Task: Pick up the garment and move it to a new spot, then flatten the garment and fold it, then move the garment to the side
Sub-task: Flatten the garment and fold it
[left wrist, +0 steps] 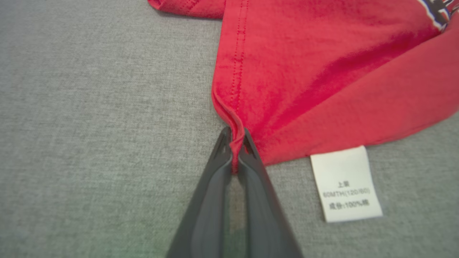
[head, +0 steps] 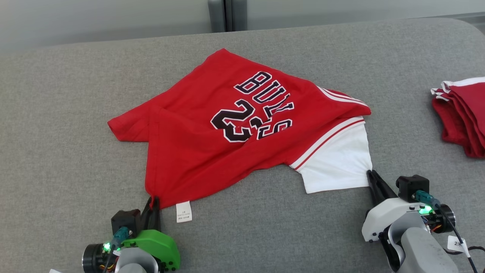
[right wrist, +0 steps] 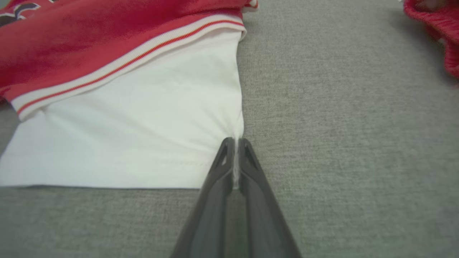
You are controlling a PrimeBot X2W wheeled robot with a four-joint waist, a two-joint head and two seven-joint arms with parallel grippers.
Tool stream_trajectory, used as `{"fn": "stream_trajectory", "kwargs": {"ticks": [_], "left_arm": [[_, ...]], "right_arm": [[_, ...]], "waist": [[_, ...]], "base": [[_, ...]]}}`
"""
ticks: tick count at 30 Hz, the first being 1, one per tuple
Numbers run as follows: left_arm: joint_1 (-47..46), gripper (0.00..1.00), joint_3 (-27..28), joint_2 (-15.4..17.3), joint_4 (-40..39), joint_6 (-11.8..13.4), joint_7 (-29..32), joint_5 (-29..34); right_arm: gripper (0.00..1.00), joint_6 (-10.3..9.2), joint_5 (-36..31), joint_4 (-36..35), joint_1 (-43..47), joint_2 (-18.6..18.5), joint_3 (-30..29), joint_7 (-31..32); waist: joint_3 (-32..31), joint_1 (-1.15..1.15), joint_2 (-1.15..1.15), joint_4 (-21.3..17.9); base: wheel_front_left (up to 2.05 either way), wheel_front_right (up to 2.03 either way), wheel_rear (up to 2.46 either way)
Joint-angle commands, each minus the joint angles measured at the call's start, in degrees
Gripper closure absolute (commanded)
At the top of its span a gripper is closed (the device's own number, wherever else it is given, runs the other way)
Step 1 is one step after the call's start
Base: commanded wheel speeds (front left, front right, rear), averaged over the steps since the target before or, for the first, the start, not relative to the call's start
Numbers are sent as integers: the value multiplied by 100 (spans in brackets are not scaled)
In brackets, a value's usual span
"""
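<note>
- The garment (head: 189, 163), a red jersey with dark lettering, lies rumpled near the middle of the grey padded surface (head: 57, 159). Its printed side is up and one side is folded over itself.
- The left end effector (head: 154, 200) is pressed together on the red hem corner (left wrist: 233, 122) nearest the robot. The left wrist view shows a thin ridge of cloth pinched between the fingers, just beside the white care label (left wrist: 346, 182), which lies flat on the surface.
- The right end effector (head: 370, 174) is likewise pinching the garment, at the near outer corner of the white sleeve (right wrist: 143, 125). Small creases fan out from the grip in the right wrist view.
- Two grips at well-apart corners along the near edge make sense. Lifted together, they would let the cloth hang and spread between the arms rather than bunch up, which suits carrying it to a new spot and laying it flat.
- Each pinch sits at the very corner, low against the surface, so it takes in little cloth. I judge the hold thin and liable to slip if the arms pull apart hard.
- A pile of red clothes (head: 464, 113) sits well apart at the right edge, probably pieces already set aside. The lift should keep clear of it.
- The task looks to be at its first step: the garment is gripped but not yet raised.
</note>
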Motion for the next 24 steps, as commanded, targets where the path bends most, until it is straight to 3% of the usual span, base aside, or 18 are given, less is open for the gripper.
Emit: {"fn": "stream_trajectory", "kwargs": {"ticks": [1, 10, 14, 19, 24], "left_arm": [[84, 100, -22, -5, 37, -23, 91, -5], [96, 100, 424, 9, -1184, -53, 56, 158], [-88, 100, 729, 59, -1994, -194, 55, 374], [-577, 100, 949, 311, -2834, -410, 56, 546], [-1331, 100, 891, 776, -3254, -547, 175, 639]], "right_arm": [[100, -9, 75, -18, 157, 27, 35, 84], [100, -9, 536, -1540, 220, 7, 3, 49], [100, -9, 707, -2270, 27, -30, -25, 49], [100, -9, 1059, -3174, -388, -372, -13, 48], [100, -9, 1392, -3823, -974, -870, 93, 47]], "waist": [[-63, 0, 0, 9], [-511, 0, 0, 18], [-741, 0, 0, 1], [-1020, 0, 0, -4], [-1163, 0, 0, -16]], "base": [[0, 0, 0], [0, 0, 0], [0, 0, 0], [0, 0, 0], [0, 0, 0]]}}
